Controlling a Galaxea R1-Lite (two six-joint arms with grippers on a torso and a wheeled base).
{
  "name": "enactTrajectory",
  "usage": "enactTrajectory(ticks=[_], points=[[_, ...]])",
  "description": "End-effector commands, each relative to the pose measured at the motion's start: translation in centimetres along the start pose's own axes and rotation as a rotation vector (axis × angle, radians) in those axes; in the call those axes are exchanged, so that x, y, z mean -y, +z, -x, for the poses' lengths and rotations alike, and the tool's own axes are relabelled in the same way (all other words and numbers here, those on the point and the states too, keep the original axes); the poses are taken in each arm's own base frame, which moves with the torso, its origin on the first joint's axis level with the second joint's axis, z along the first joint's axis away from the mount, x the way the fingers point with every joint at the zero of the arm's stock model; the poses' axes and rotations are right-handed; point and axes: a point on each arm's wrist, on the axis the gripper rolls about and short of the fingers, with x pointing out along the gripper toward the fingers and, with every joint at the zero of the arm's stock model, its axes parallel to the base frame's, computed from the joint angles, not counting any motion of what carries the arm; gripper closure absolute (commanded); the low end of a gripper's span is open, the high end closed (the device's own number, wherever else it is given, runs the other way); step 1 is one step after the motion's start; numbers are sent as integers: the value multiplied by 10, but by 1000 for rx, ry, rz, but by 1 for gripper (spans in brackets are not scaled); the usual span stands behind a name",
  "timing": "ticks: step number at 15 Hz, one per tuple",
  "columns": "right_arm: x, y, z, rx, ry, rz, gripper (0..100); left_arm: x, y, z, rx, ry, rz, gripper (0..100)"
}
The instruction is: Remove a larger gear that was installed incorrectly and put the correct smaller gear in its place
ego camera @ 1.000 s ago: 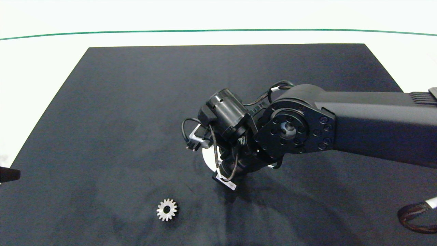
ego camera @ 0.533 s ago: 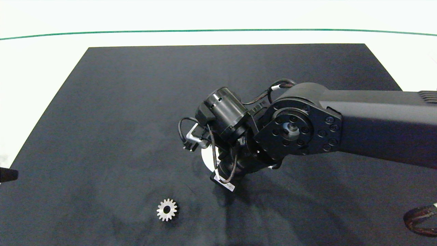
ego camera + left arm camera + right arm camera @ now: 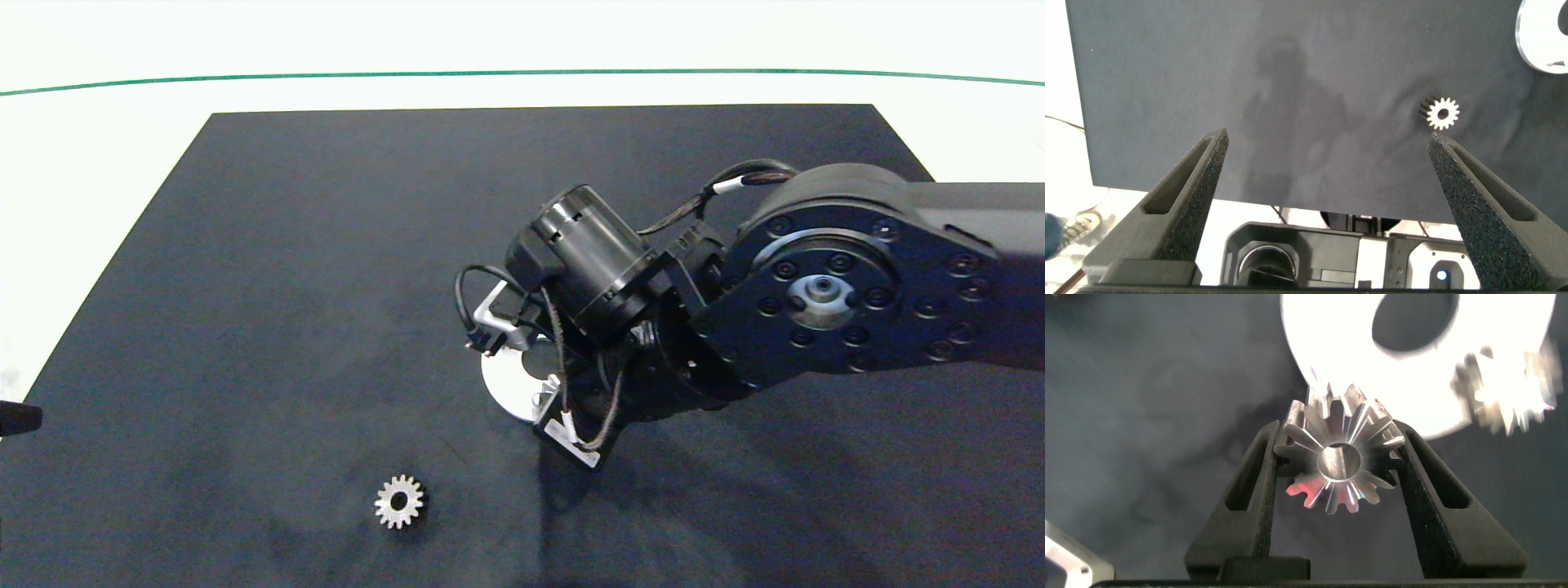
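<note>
Since a second ago the right arm has lifted and swung back, its right end effector (image 3: 1341,469) clamped on the shiny, spiky-toothed silver larger gear (image 3: 1339,457) just off the white round base (image 3: 508,385) mid-bench, so removal looks done, while the small blunt-toothed silver gear (image 3: 399,501) waits near the bench's front edge and the left end effector (image 3: 1327,151) hangs wide open, empty.
</note>
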Motion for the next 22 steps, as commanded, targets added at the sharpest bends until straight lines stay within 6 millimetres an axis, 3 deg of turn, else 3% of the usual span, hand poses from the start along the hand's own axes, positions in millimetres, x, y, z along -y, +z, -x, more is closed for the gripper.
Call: enactTrajectory(ticks=[1,3,7,13,16,22], points=[[22,-49,37,-62,-74,-78,93,0,-1,-1,-10,4,0,0],[30,-71,42,-80,-93,-116,93,0,-1,0,-9,-3,1,0],[36,-114,28,-81,-119,-185,93,0,-1,-1,-11,-7,-1,0],[29,-153,22,-109,-70,-218,93,1,0,-2,-18,-9,1,0],[23,-161,7,-52,-90,-232,93,1,0,-2,-18,-9,1,0],[12,-156,13,-21,-69,-228,93,1,0,-2,-20,-9,0,0]])
